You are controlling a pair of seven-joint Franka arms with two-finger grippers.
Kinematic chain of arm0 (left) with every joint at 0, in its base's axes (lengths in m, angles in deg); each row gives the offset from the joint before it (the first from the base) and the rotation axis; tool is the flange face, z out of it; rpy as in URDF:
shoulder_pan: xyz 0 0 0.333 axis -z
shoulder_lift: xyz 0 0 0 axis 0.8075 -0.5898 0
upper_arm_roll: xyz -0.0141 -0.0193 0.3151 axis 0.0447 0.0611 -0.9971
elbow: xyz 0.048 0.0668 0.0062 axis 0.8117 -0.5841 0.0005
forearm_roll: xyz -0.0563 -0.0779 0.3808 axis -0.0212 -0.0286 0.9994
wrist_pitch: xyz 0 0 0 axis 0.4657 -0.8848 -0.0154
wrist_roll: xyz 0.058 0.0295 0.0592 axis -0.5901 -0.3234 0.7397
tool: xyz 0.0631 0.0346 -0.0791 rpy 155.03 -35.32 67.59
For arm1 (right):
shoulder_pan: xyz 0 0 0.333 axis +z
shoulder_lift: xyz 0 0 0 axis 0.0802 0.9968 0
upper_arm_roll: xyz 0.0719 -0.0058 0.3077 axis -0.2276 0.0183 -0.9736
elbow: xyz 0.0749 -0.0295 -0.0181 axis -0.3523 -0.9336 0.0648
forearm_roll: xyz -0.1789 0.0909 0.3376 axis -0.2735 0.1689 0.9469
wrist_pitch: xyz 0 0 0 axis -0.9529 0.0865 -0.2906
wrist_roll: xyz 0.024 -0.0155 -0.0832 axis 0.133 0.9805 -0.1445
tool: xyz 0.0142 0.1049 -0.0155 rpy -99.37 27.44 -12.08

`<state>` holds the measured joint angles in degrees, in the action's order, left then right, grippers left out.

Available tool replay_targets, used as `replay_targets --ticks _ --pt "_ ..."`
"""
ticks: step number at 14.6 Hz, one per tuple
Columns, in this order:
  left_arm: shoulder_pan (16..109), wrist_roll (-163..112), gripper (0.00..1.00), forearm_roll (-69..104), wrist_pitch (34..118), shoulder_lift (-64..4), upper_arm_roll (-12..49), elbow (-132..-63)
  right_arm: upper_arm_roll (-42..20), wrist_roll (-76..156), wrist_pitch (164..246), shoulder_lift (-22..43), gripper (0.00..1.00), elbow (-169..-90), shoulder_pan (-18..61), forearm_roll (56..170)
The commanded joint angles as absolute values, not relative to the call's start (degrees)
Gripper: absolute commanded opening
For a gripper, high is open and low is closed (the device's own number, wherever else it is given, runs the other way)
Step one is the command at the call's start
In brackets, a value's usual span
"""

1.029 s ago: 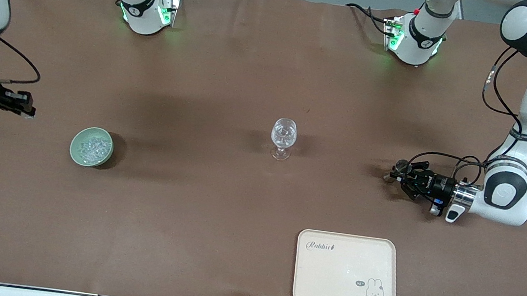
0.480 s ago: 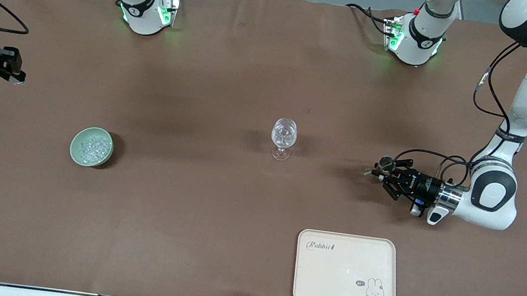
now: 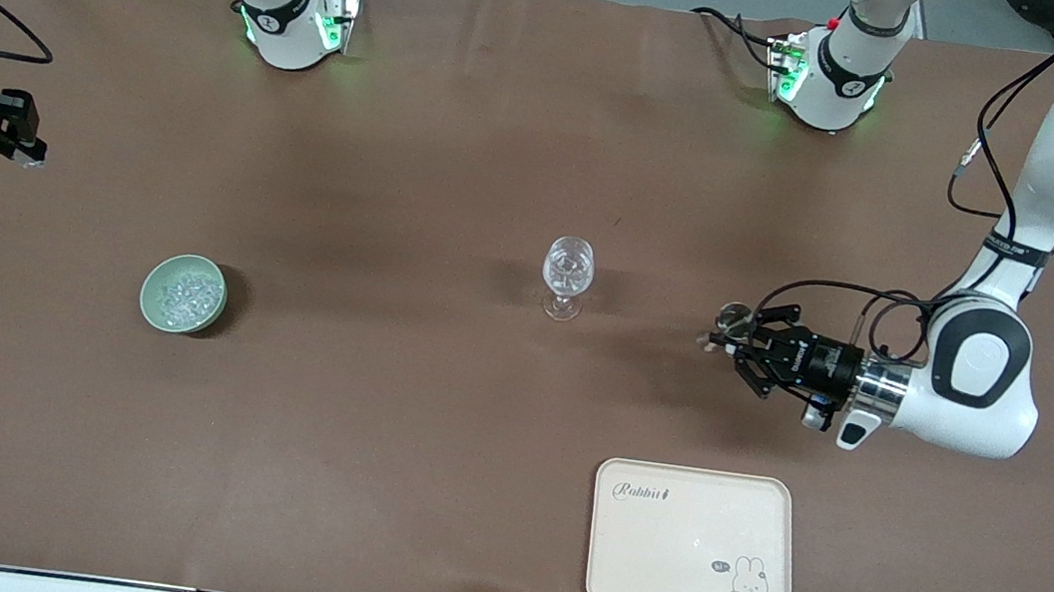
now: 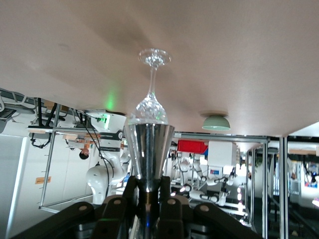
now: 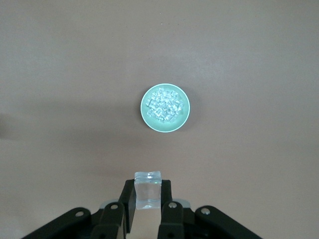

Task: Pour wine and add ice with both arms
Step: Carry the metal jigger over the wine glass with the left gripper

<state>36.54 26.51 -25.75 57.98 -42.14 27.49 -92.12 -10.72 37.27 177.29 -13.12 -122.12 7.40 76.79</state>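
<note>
A clear wine glass [image 3: 567, 276] stands mid-table with ice chunks in its bowl; it also shows in the left wrist view [image 4: 152, 97]. A green bowl [image 3: 183, 293] of ice [image 3: 186, 291] sits toward the right arm's end, and shows in the right wrist view [image 5: 165, 108]. My left gripper [image 3: 731, 341] is shut on a silver conical metal cup [image 4: 148, 152] and holds it raised beside the glass, its mouth toward the glass. My right gripper [image 3: 21, 145] is high over the table's right-arm end, shut on a clear ice cube [image 5: 148, 191].
A cream tray [image 3: 693, 543] with a rabbit drawing lies nearer the front camera than the left gripper. The two arm bases [image 3: 295, 16] [image 3: 830, 77] stand along the table's back edge. Cables run along the front edge.
My left gripper has moved with the metal cup toward the wine glass. My right gripper first rose away from the bowl, then held nearly still with the ice cube.
</note>
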Motion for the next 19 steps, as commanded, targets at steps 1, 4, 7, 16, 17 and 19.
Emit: replay_targets --ticks 1,4,7,16,17,19 --pt "39.6 29.77 0.01 -27.0 61.41 -37.75 27.66 -94.9 -10.78 37.78 176.49 -13.64 0.08 -121.86 7.24 77.39" --pt "44.26 32.65 0.01 -27.0 67.37 -33.79 27.66 -97.8 -10.78 37.78 176.58 -13.46 0.08 -121.86 7.24 77.39" --pt "47.08 35.56 0.01 -26.3 69.93 -32.74 27.66 -98.33 -10.78 37.78 176.66 -13.38 0.08 -121.86 7.32 77.39" --pt "52.71 46.18 0.01 -15.26 75.39 -28.51 27.66 -100.45 -10.78 37.87 176.93 -13.29 0.08 -122.12 7.32 77.48" --pt "52.89 47.95 0.01 -13.49 75.48 -28.51 27.74 -100.01 -10.78 37.87 176.84 -13.29 0.08 -122.12 7.32 77.48" --pt "54.55 49.71 0.01 -12.07 75.48 -28.51 27.74 -99.74 -10.78 37.87 176.84 -13.29 0.08 -122.03 7.32 77.48"
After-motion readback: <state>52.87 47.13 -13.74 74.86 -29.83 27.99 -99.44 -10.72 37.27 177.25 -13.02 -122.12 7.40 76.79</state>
